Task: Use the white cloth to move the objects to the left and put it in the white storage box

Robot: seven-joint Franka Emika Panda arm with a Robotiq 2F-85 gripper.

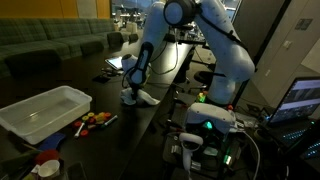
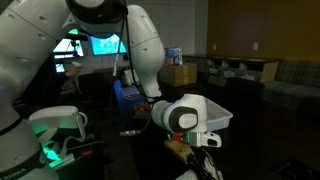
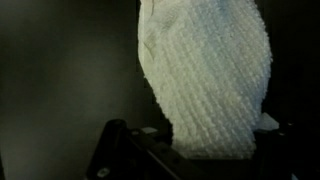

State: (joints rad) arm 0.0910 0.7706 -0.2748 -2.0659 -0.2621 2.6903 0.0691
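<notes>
The white cloth [image 3: 205,70] fills the middle of the wrist view, hanging from my gripper [image 3: 200,150], which is shut on it. In an exterior view the gripper [image 1: 131,93] holds the cloth [image 1: 145,98] down at the dark table. Small colourful objects [image 1: 97,119] lie to its left, next to the white storage box [image 1: 30,103]. In an exterior view the gripper's fingers are out of the frame below the arm's wrist. There the box [image 2: 222,118] shows behind it and the cloth shows below it.
A green sofa [image 1: 50,45] stands behind the table. A red bowl [image 1: 45,158] sits at the front near the box. A lit laptop [image 1: 300,100] and the robot's base with green lights [image 1: 210,122] are at the right. A cardboard box [image 2: 180,73] stands further back.
</notes>
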